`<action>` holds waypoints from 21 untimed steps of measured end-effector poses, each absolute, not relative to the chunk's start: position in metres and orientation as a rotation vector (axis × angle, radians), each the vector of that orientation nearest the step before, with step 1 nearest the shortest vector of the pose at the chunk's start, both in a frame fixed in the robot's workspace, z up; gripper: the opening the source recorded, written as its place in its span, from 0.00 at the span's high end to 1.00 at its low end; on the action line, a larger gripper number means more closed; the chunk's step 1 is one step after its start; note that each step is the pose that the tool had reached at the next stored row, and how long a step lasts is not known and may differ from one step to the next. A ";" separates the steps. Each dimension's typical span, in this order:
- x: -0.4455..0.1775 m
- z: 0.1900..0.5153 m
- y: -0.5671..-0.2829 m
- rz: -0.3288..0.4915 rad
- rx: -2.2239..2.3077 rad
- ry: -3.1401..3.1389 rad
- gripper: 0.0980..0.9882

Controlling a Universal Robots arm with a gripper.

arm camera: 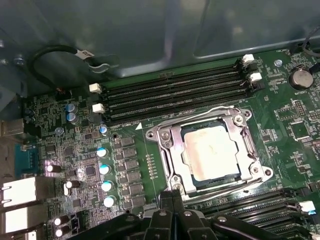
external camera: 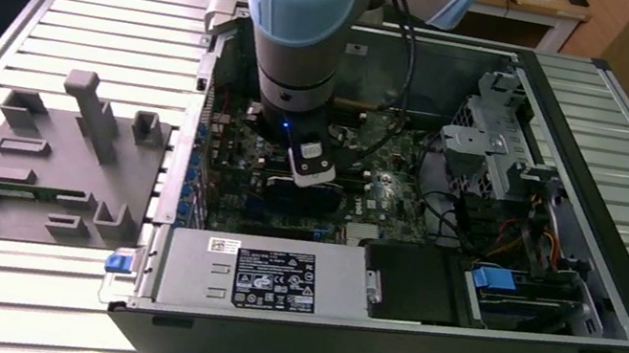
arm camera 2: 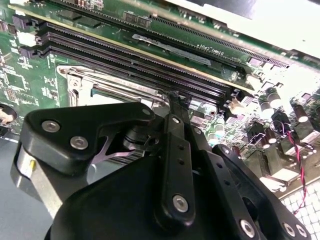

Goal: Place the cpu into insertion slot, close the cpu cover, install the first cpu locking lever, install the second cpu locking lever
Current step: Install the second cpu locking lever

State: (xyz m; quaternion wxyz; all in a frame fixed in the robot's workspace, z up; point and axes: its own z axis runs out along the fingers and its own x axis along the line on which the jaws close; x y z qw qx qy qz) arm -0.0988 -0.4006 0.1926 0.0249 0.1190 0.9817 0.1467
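Green motherboard (arm camera: 75,165) | silver-topped cpu (arm camera: 212,152) seated under cpu cover (arm camera: 172,150) | claw (arm camera: 172,197) pinched narrow, empty

Exterior view: even, bright overhead light on the slatted table (external camera: 83,19), with a strong sheen along the slats in front of the computer case (external camera: 389,345), whose interior sits in shade. First wrist view: the cpu (arm camera: 214,152) top is washed out by glare, and the silver cpu cover (arm camera: 167,150) around it shows bright reflections; the case wall beyond the cpu is dim. Second wrist view: the claw (arm camera 2: 172,107) linkage close to the lens is soft and dark, and the area beyond the memory slots (arm camera 2: 130,57) is overexposed white.
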 end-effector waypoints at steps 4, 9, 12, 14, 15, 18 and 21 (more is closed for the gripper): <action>-0.100 0.191 -0.400 0.454 0.368 3.036 1.00; -0.101 0.188 -0.399 0.453 0.368 3.036 1.00; -0.102 0.188 -0.399 0.453 0.368 3.036 1.00; -0.102 0.188 -0.399 0.454 0.368 3.036 1.00; -0.102 0.190 -0.399 0.454 0.368 3.036 1.00; -0.102 0.196 -0.399 0.454 0.368 3.036 1.00; -0.102 0.204 -0.399 0.454 0.368 3.036 1.00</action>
